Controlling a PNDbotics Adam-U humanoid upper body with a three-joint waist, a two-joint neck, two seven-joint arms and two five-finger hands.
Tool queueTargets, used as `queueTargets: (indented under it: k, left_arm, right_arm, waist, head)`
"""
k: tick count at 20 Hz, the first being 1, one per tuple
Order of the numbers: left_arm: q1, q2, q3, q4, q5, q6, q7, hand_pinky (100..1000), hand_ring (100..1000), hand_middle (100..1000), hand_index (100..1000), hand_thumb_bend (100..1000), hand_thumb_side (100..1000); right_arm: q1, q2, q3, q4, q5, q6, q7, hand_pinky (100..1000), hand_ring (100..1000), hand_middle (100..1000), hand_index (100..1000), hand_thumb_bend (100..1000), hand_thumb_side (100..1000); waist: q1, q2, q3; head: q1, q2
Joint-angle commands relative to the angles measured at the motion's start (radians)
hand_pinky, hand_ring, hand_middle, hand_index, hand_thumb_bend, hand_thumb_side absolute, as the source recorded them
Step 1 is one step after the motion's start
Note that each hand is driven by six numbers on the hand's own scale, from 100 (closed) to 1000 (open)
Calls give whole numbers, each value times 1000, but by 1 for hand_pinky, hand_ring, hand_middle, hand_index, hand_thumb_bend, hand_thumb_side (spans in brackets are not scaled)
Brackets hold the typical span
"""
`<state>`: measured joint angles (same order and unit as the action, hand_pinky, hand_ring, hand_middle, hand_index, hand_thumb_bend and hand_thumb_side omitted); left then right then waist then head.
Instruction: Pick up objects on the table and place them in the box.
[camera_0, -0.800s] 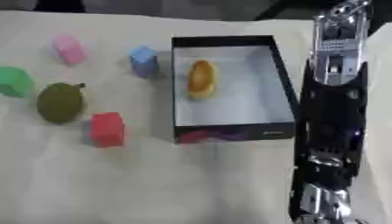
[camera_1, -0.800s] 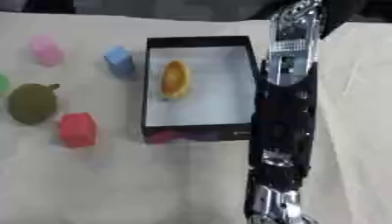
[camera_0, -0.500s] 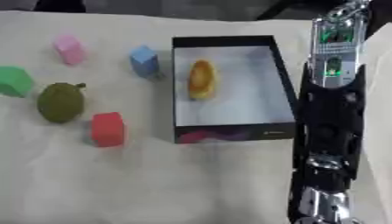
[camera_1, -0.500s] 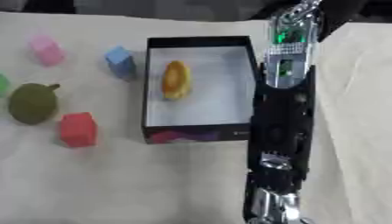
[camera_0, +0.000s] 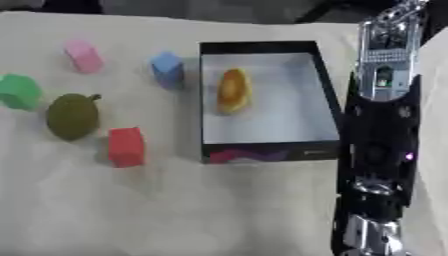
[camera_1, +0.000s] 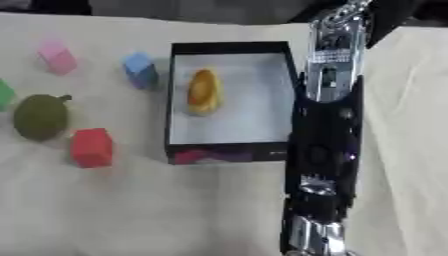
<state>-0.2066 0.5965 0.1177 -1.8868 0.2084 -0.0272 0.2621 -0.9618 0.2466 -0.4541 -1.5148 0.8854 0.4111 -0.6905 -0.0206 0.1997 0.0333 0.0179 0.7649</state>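
An orange pastry (camera_0: 231, 90) lies in the box (camera_0: 328, 107); five things sit left of it on the worktop (camera_0: 175, 205). The right hand (camera_0: 372, 235) shows at the top right; I cannot tell how its fingers are set.

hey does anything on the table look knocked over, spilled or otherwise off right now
Nothing stands out. The box sits flat with one orange piece inside; the blue block, pink block, red block, green block and olive fruit wait left of it.
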Motion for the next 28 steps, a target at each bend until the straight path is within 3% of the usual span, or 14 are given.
queueTargets:
  k: [1, 8, 13, 16, 22, 23, 24, 28]
  left_arm:
    - [-38, 171, -8, 27, -83, 19, -77, 752, 814, 825, 921, 613, 614]
    - [-119, 431, -77, 131, -268, 48, -498, 814, 850, 845, 920, 602, 624]
    - [-176, 532, -133, 177, -373, 41, -774, 845, 867, 858, 920, 550, 644]
    - [-188, 572, -159, 188, -398, 35, -894, 852, 868, 859, 920, 544, 644]
    - [-222, 616, -218, 236, -498, 34, -983, 875, 884, 870, 922, 601, 595]
    - [-232, 616, -228, 252, -531, 30, -986, 879, 887, 872, 922, 562, 559]
    - [-242, 614, -237, 270, -566, 24, -985, 882, 889, 873, 922, 622, 569]
    - [-285, 595, -261, 350, -677, -20, -957, 889, 895, 875, 920, 661, 512]
  right_arm:
    - [-10, 0, 15, -16, 6, 10, -12, 798, 727, 727, 815, 100, 575]
    - [-5, 2, 20, -7, 14, 11, -7, 799, 727, 727, 816, 100, 585]
    - [-4, 3, 25, 0, 22, 11, -3, 800, 727, 728, 816, 100, 592]
    - [-2, 3, 26, 2, 25, 11, -2, 800, 727, 728, 816, 100, 594]
    - [3, 0, 34, 5, 31, 8, 2, 801, 727, 728, 816, 100, 593]
    - [4, 0, 37, 7, 33, 6, 4, 801, 727, 728, 816, 100, 586]
    - [5, 0, 38, 8, 34, 6, 6, 801, 727, 728, 816, 100, 593]
    - [6, 1, 39, 12, 36, 6, 7, 802, 728, 728, 816, 100, 595]
  waist:
    - [23, -22, 2]
    - [28, -29, 2]
    - [31, -33, -2]
    - [34, -36, -3]
    - [44, -40, 1]
    - [46, -41, 1]
    - [47, -41, 1]
    - [47, -41, 0]
  head:
    - [5, 5]
    - [11, 5]
    - [23, 5]
    - [25, 5]
    - [26, 5]
    - [27, 5]
    - [29, 5]
    - [39, 5]
